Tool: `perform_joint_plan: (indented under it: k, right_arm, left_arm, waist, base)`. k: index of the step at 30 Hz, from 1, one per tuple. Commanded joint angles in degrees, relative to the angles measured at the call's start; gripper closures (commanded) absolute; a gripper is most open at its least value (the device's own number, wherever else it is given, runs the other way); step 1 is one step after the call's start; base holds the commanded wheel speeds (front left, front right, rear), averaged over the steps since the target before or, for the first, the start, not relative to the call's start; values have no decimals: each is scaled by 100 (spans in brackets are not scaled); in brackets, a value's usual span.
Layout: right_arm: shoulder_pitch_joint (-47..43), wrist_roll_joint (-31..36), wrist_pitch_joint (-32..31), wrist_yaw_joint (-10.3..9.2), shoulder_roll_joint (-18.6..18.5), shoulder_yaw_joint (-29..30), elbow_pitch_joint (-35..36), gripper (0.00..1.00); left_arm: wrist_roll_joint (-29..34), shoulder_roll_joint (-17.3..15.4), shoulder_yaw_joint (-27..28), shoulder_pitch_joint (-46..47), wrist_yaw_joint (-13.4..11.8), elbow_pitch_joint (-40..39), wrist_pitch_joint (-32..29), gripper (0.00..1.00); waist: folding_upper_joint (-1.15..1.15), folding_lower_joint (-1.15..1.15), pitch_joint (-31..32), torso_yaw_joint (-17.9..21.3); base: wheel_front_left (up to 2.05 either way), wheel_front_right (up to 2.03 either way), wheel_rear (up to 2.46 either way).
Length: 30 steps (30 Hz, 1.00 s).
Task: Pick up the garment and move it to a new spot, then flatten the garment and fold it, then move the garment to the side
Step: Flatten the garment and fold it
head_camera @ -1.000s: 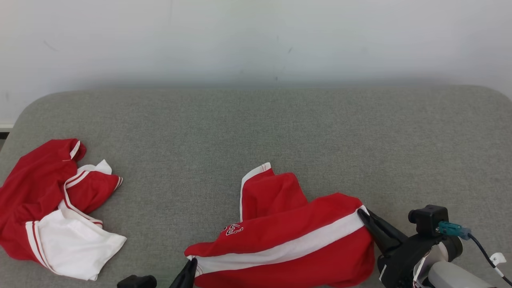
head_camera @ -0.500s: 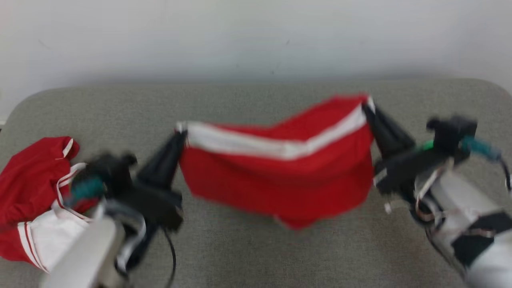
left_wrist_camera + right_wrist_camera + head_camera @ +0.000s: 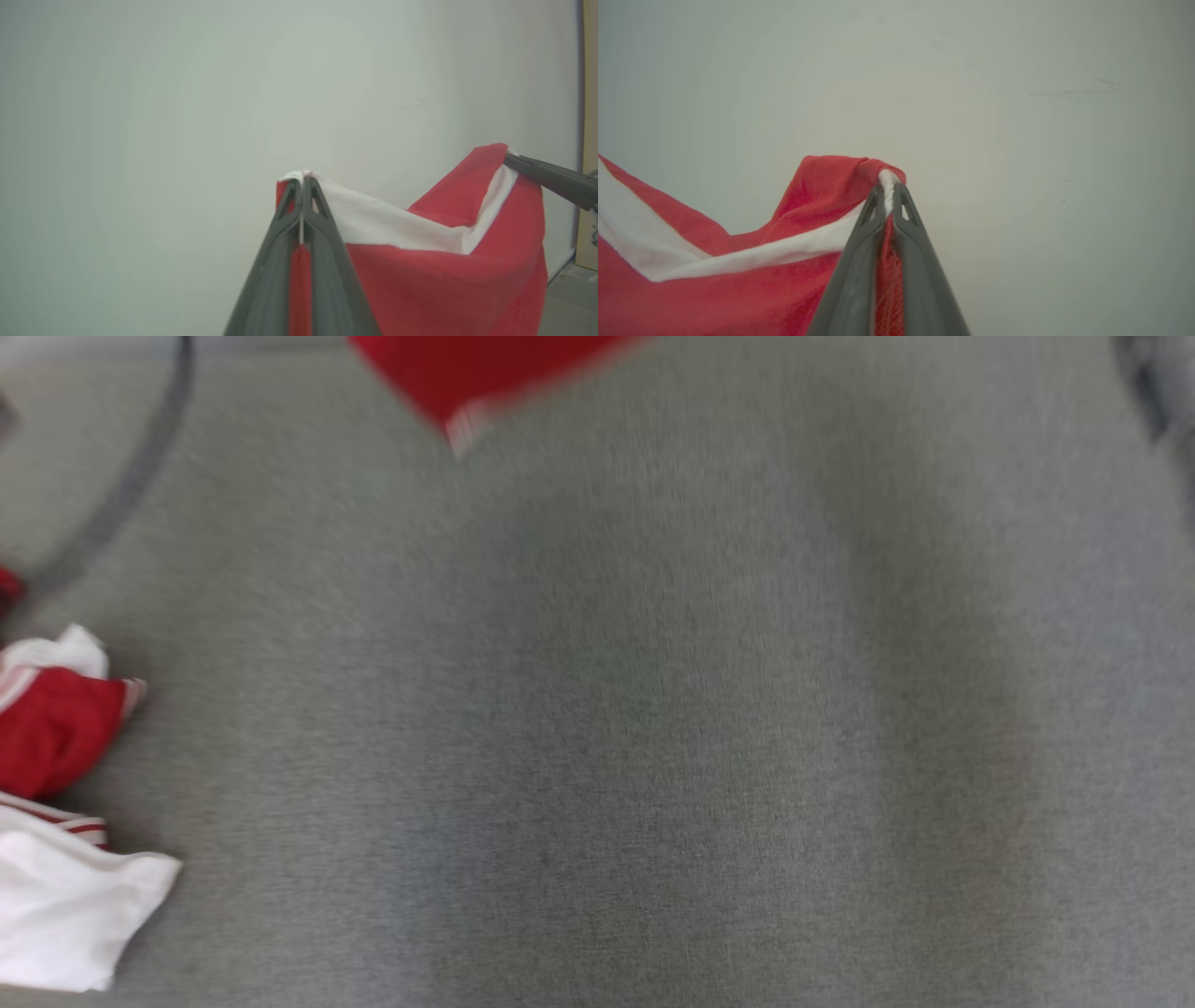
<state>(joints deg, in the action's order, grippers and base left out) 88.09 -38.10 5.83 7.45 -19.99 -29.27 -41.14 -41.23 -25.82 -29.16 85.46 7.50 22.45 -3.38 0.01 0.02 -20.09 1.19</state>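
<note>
The garment (image 3: 420,270) is red with a white band and hangs in the air in front of a pale wall. My left gripper (image 3: 302,179) is shut on one top corner of it. My right gripper (image 3: 888,186) is shut on the other top corner, and its dark fingers (image 3: 551,179) also reach in from the right of the left wrist view. Between the two grips the band sags. In the blurred head view, the garment's lowest tip (image 3: 476,383) dangles at the top edge above the grey cushion (image 3: 653,728).
A second red and white garment (image 3: 56,821) lies crumpled at the cushion's left edge. A dark cable (image 3: 121,495) curves across the top left of the head view. The pale wall (image 3: 1017,116) stands behind the held cloth.
Both grippers have lifted the garment off the cushion and high into the air, stretched between them. The head view has shifted and blurred, now looking lower at the cushion.
</note>
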Motion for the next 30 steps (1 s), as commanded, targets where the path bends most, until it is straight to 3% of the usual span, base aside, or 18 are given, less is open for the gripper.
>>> perform_joint_plan:
  k: [1, 8, 17, 22, 26, 30]
  right_arm:
    - [368, 123, 16, 7, 83, 17, -140, 100]
    - [1728, 559, 193, 7, 9, 204, -1011, 100]
    - [2029, 633, 568, 7, 60, 98, -1496, 100]
    - [1372, 497, 820, 7, 2, -240, -1130, 100]
    - [400, 299, 923, 7, -230, -463, -465, 100]
    - [-1033, 100, 941, 7, -614, -329, 660, 100]
  left_arm:
    - [9, -10, -63, 443, -11, 156, 46, 100]
    - [-284, 89, -302, 2052, -11, 1013, 463, 100]
    - [-707, 41, -973, 2388, -12, 1484, 1018, 100]
    - [-918, -188, -1394, 1836, -11, 1123, 1510, 100]
    - [-1059, -467, -1492, 881, -11, 488, 1772, 100]
    - [-1018, -626, -1209, -641, -372, -590, 1861, 100]
  waist:
    - [-1, -2, -1109, 382]
    - [-1, -2, -1739, 403]
    - [-1, -2, -2081, 376]
    - [-1, -2, -2000, 394]
    - [-1, -2, -1716, 324]
    - [-1, -2, -1275, 241]
  base:
    - [0, 0, 0]
    - [0, 0, 0]
    - [0, 0, 0]
    - [0, 0, 0]
    - [0, 0, 0]
    - [0, 0, 0]
